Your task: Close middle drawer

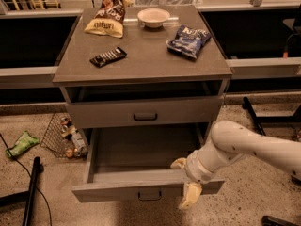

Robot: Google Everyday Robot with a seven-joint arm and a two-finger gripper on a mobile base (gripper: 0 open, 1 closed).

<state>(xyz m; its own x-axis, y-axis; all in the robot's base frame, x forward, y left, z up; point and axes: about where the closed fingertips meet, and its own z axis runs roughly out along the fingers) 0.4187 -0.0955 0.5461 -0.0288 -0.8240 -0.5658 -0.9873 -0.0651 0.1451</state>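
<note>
Seeing middle drawer pulled far out of cabinet, under top drawer sitting nearly flush. Gripper at right end of its front panel. Jaws spread: one finger inside over top edge, other hanging down outside front face. Can't tell if touching panel. Loop handle left of gripper, apart. On tabletop: bowl, tan snack bag, blue snack bag, dark bar.

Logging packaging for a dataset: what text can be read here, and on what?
Yellow snack bag: lettering blurred.
Blue bag: white lettering blurred.
Dark bar wrapper: lettering blurred.
Nothing reads legibly.
End effector, at the middle drawer front panel: no text.
</note>
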